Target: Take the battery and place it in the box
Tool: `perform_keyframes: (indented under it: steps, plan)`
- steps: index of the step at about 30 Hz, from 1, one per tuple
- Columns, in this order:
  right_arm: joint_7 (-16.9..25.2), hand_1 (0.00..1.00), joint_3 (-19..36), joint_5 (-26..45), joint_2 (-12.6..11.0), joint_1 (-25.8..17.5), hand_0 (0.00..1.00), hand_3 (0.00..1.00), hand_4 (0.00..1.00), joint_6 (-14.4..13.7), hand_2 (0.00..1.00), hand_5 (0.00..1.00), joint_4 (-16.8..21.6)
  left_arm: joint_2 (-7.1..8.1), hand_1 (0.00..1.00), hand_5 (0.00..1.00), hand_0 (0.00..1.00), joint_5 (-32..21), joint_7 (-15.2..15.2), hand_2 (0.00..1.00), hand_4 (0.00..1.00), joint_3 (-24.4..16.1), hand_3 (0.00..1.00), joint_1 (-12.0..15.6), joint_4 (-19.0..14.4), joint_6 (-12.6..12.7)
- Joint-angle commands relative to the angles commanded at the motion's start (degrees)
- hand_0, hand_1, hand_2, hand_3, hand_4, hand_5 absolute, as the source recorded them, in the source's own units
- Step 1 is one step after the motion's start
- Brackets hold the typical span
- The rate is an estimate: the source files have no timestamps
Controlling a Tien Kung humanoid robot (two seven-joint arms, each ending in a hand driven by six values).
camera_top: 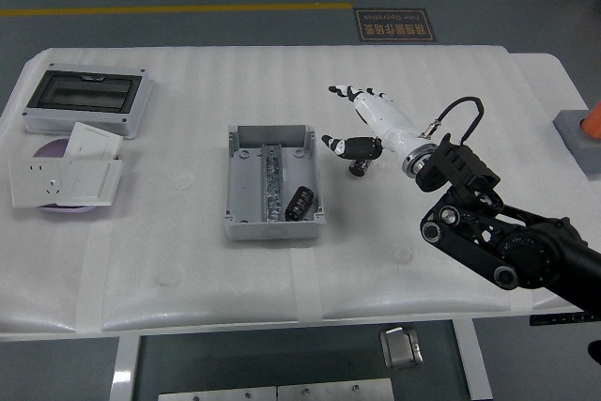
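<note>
A dark cylindrical battery [300, 204] lies inside the open grey box [246, 224], in its front right part. My right hand [349, 126] is to the right of the box, clear of its rim. Its fingers are spread and hold nothing. The black right arm [498, 232] comes in from the lower right. The left arm does not show.
A grey enclosure with a dark window [84, 100] stands at the far left. White socket plates [64, 176] lie on a purple disc in front of it. A grey block [580, 138] with an orange object is at the right edge.
</note>
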Motion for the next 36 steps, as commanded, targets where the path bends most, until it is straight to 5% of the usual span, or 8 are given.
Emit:
perform_keyframes:
  steps: [6, 14, 26, 36]
  plan:
    - [-2.09, 0.894, -5.5, 2.29, -0.08, 2.62, 0.998, 0.924, 0.777, 3.85, 0.927, 0.315, -6.63, -0.06, 0.603, 0.011, 0.542, -0.13, 0.37, 0.471, 0.617, 0.18, 0.557, -0.08, 0.0, -0.36]
    - [-3.57, 0.879, -7.65, 2.89, 0.17, 4.18, 0.998, 0.922, 0.817, 7.03, 0.92, 0.393, -9.32, -0.03, 0.602, 0.003, 0.537, -0.26, 0.78, 0.476, 0.595, 0.33, 0.568, -0.21, 0.02, -0.76]
    - [-3.93, 0.883, -10.09, 2.95, 2.04, 4.84, 0.998, 0.936, 0.896, 6.74, 0.93, 0.479, -10.6, -0.18, 0.602, 0.002, 0.536, -0.58, 0.74, 0.479, 0.579, 0.6, 0.573, -0.25, 0.05, -0.8]
    - [-3.4, 0.879, -11.42, 1.43, 2.34, 4.58, 0.998, 0.932, 0.884, 2.82, 0.926, 0.493, -11.15, -0.48, 0.602, 0.002, 0.537, -0.8, 0.55, 0.478, 0.581, 0.7, 0.571, -0.16, 0.04, -0.5]
